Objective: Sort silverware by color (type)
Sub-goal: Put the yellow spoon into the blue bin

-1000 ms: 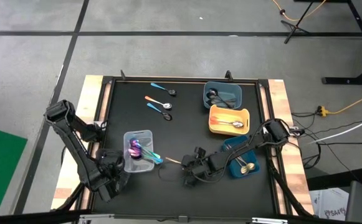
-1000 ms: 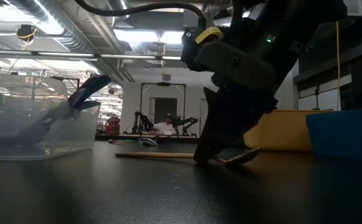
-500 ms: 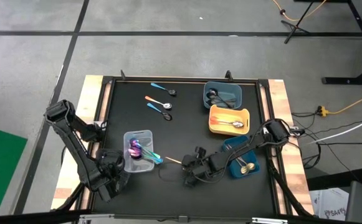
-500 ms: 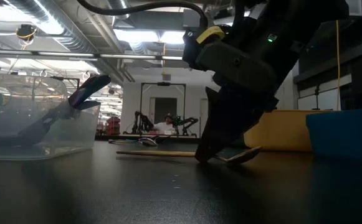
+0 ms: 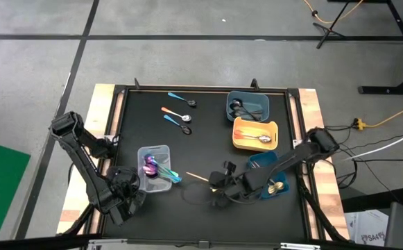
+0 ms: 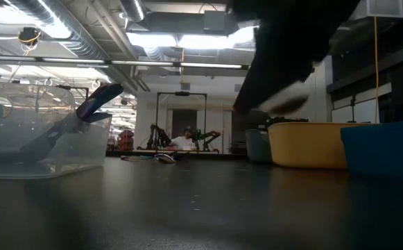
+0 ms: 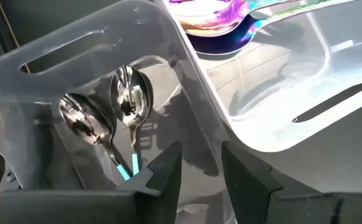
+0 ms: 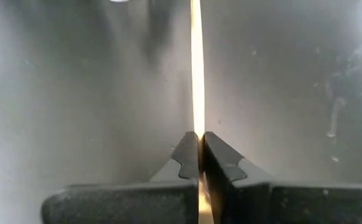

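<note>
Clear tray (image 5: 153, 169) holds iridescent purple spoons (image 5: 150, 165), grey-blue tray (image 5: 247, 105) black spoons (image 5: 237, 106), yellow tray (image 5: 254, 135) a silver spoon (image 5: 260, 138), dark blue tray (image 5: 273, 182) a gold spoon (image 5: 275, 186); three teal- and orange-handled spoons (image 5: 176, 110) lie loose on the mat's far side. Right gripper (image 5: 220, 185), near table centre, is pinched tight on a gold spoon handle (image 8: 197, 68), only the right wrist view shows that grip. Left gripper (image 7: 195, 169), slightly parted and empty, sits just beside the clear tray, and its wrist view shows two teal-handled spoons (image 7: 115, 118) in a second clear tray.

On my feed I see a clear rectangular plastic tray (image 5: 154, 169) near the front left of the black bench (image 5: 208, 149). A grey-blue tray (image 5: 247, 105), a yellow tray (image 5: 254, 135) and a dark blue tray (image 5: 270, 178) line the right side.
</note>
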